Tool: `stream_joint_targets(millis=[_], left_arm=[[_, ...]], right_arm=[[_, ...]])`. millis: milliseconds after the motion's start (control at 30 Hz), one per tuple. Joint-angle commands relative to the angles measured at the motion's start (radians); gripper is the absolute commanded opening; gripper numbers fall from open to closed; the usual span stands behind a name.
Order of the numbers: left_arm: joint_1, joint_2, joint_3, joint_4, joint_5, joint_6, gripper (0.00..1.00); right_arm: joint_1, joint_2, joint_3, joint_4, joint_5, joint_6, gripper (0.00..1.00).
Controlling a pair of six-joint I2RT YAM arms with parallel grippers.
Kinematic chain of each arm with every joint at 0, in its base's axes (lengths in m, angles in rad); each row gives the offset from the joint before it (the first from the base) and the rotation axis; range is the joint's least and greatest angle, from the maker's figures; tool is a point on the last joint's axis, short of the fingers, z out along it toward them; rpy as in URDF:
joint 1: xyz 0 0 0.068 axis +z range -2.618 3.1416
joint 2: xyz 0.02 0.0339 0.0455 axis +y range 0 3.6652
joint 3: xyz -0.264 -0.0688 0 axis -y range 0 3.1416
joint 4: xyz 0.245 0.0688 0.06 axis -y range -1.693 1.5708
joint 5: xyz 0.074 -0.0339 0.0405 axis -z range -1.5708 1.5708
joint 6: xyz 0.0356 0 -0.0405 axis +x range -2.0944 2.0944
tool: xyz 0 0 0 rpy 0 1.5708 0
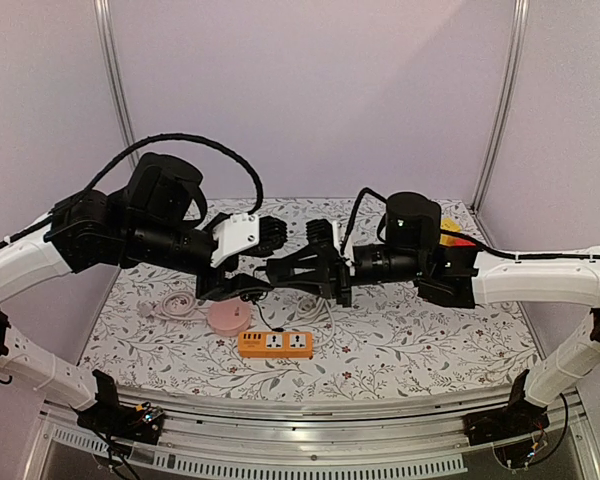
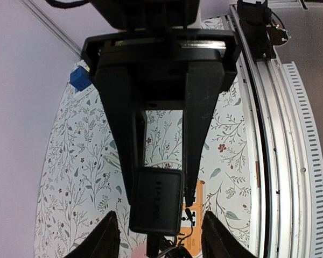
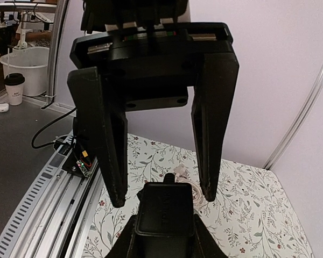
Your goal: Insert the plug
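Note:
A black plug adapter (image 2: pixel 156 201) hangs in mid-air above the table, its cable trailing down. My left gripper (image 2: pixel 161 201) is shut on it, fingers at either side. My right gripper (image 3: pixel 160 198) is open, and its fingers (image 3: pixel 110 183) straddle the same adapter (image 3: pixel 164 217) without touching it. In the top view the two grippers meet nose to nose, left (image 1: pixel 242 287) and right (image 1: pixel 280 272). The orange power strip (image 1: pixel 275 343) lies on the floral table below them, sockets up. It also shows in the left wrist view (image 2: pixel 198 192).
A pink round disc (image 1: pixel 228 316) lies left of the strip. A coiled white cable (image 1: pixel 177 305) lies further left and shows in the right wrist view (image 3: pixel 196 188). A yellow and red object (image 1: pixel 450 228) sits at the back right, a blue block (image 2: pixel 79 80) by the wall.

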Motion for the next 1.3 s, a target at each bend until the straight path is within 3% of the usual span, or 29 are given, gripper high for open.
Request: stream_joint_targets(millis=[0,167,267,333,367,467,533,600,767,833,1000,1100,1167,1200,1233,1267], left_arm=[[0.003,0.01,-0.006,0.024,0.017,0.007,0.47],[0.003,0.017,-0.007,0.02,0.019,0.009,0.24],[0.003,0.018,-0.006,0.014,0.024,0.012,0.0],[0.003,0.015,-0.006,0.013,0.019,0.013,0.0],[0.003,0.011,-0.006,0.017,0.013,0.013,0.0],[0.003,-0.001,-0.005,0.033,-0.008,0.016,0.0],[0.003,-0.009,-0.001,0.033,-0.01,0.016,0.0],[0.003,-0.016,-0.002,0.024,0.004,0.02,0.0],[0.003,-0.026,-0.016,0.024,0.014,0.02,0.0],[0.003,-0.031,-0.019,0.026,0.015,0.021,0.0],[0.003,-0.037,-0.024,0.032,0.018,0.016,0.0],[0.003,-0.038,-0.02,0.036,0.026,0.017,0.0],[0.003,-0.032,-0.022,0.022,0.024,0.019,0.0],[0.003,-0.029,-0.025,0.011,0.017,0.02,0.14],[0.003,-0.025,-0.03,0.005,0.008,0.019,0.43],[0.003,-0.02,-0.033,-0.002,-0.004,0.019,0.62]], right_arm=[[0.012,0.007,0.009,0.025,-0.003,-0.011,0.0],[0.016,-0.002,0.01,0.025,-0.015,-0.013,0.0],[0.017,-0.007,0.01,0.025,-0.018,-0.014,0.0],[0.017,-0.01,0.01,0.026,-0.014,-0.008,0.0],[0.017,-0.013,0.007,0.027,-0.004,-0.006,0.04],[0.016,-0.025,-0.023,0.029,0.047,0.006,0.48],[0.016,-0.034,-0.053,0.038,0.087,0.003,0.61],[0.016,-0.033,-0.068,0.042,0.106,0.016,0.64],[0.014,-0.005,-0.067,0.053,0.114,0.054,0.56],[0.014,0.001,-0.066,0.056,0.118,0.058,0.42],[0.015,0.007,-0.057,0.06,0.119,0.061,0.25],[0.014,0.012,-0.056,0.06,0.115,0.055,0.04],[0.016,0.013,-0.052,0.059,0.115,0.051,0.0],[0.018,0.015,-0.049,0.057,0.12,0.049,0.0],[0.018,0.015,-0.047,0.058,0.121,0.046,0.0],[0.019,0.015,-0.048,0.059,0.122,0.041,0.0]])
